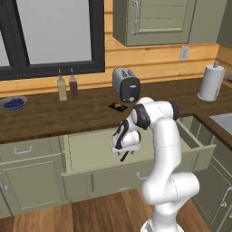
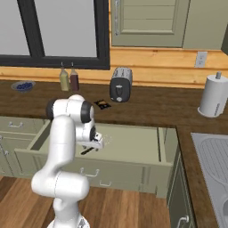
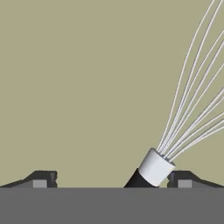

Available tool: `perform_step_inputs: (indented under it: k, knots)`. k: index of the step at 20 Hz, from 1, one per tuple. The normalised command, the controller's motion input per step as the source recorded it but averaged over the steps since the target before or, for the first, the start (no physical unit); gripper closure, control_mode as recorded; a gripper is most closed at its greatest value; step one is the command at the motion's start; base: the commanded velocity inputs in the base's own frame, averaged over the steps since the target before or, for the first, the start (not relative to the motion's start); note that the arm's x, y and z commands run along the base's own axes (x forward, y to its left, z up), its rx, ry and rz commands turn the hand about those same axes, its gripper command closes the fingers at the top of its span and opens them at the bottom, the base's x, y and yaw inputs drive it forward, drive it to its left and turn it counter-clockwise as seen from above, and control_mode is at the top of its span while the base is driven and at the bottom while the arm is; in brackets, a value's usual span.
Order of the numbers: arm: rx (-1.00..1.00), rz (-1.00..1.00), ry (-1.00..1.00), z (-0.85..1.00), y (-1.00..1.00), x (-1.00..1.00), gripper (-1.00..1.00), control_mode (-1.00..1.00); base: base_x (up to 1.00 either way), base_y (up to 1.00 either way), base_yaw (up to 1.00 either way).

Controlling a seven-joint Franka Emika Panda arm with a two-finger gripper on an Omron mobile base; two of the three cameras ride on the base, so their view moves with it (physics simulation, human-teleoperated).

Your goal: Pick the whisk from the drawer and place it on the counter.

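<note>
The drawer [image 1: 90, 146] [image 2: 133, 142] stands pulled out under the counter [image 1: 68, 115] [image 2: 156, 109], its pale floor [image 3: 87, 87] close below the hand. My gripper [image 3: 113, 180] [image 1: 125, 150] [image 2: 95, 145] is lowered into the drawer and open, its fingertips [image 3: 43, 179] far apart. The whisk [image 3: 154, 168] lies on the drawer floor between them, close to the right-hand tip, with its white collar and silvery wires fanning up and to the right. Its black handle [image 1: 124, 157] [image 2: 87, 151] sticks out beneath the hand. Nothing is clamped.
On the counter stand a toaster [image 1: 126, 84] [image 2: 120, 84], a small black packet [image 1: 118, 106] [image 2: 102, 104], two bottles [image 1: 62, 88] [image 2: 65, 80], a blue bowl [image 1: 12, 103] and a paper towel roll [image 1: 211, 81] [image 2: 214, 95]. A sink [image 2: 213, 151] lies at the right.
</note>
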Motion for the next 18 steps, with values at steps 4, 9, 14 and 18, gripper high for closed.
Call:
perform_step_inputs:
  k: [4,9,14,18]
  knots:
    - [0.0,0.0,0.02,-0.45,0.0,0.0,1.0,-1.0,0.0,0.0,0.0]
    - [0.0,0.0,0.01,-0.23,0.0,-0.36,1.0,-1.0,0.0,0.0,0.0]
    - [0.0,0.0,0.0,0.04,0.0,-0.54,1.0,-1.0,0.0,0.0,0.0]
    - [0.0,-0.06,-0.02,0.9,-0.01,-0.38,1.0,-1.0,0.0,0.0,0.0]
